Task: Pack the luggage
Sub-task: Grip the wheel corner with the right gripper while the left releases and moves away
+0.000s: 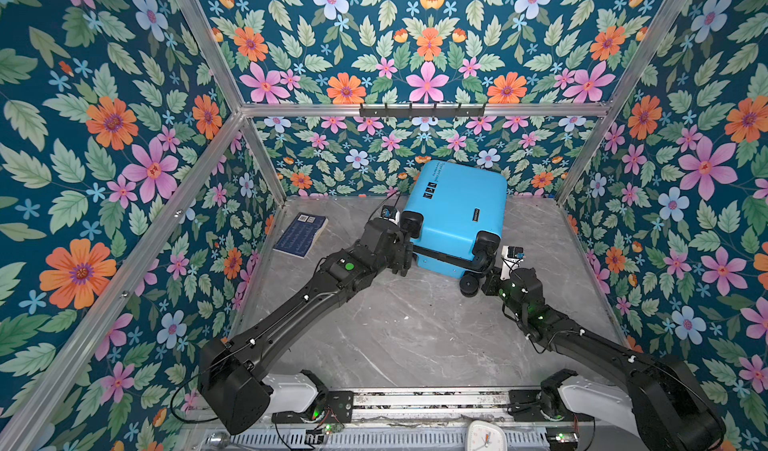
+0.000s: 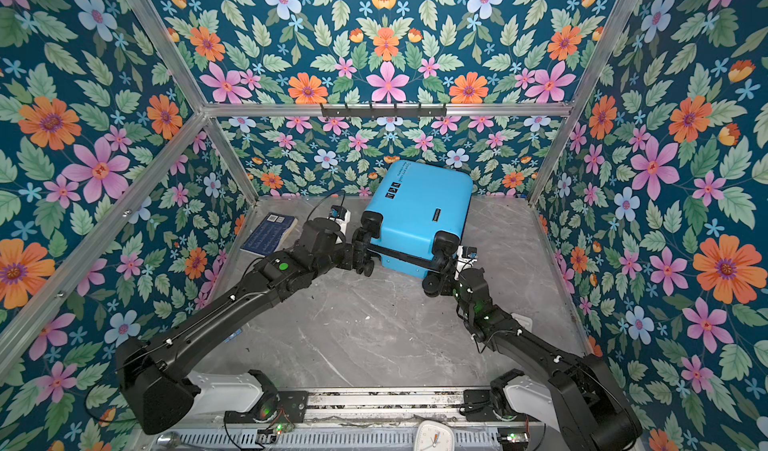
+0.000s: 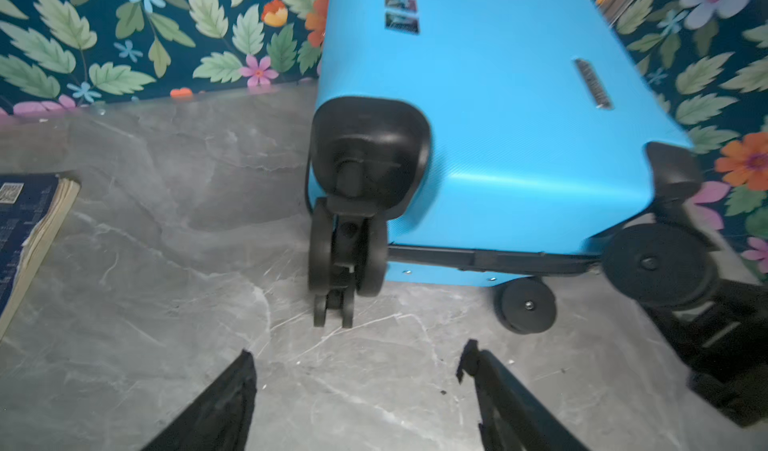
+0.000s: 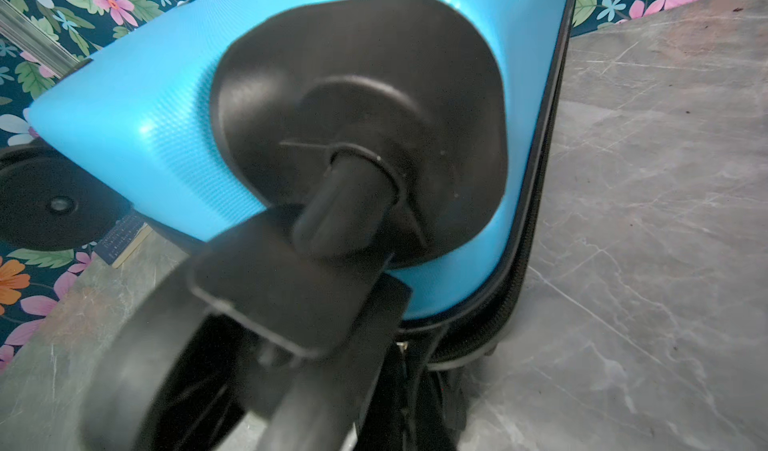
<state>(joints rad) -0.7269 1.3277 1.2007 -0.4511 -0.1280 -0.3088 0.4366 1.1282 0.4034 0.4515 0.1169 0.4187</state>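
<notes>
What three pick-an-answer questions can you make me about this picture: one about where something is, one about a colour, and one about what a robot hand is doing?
1. Where does the book lie, compared with the luggage?
A. On top of it.
B. On the table, on the left arm's side of it.
C. Under it.

2. What colour is the luggage's shell?
A. Red.
B. Green.
C. Bright blue.

3. How is the left gripper?
A. Open and empty.
B. Shut on a wheel.
C. Shut on the book.

Answers:
1 B: in both top views the book lies flat on the table, apart from the luggage.
2 C: every view shows a bright blue shell.
3 A: in the left wrist view its jaws stand wide apart with nothing between them.
</notes>
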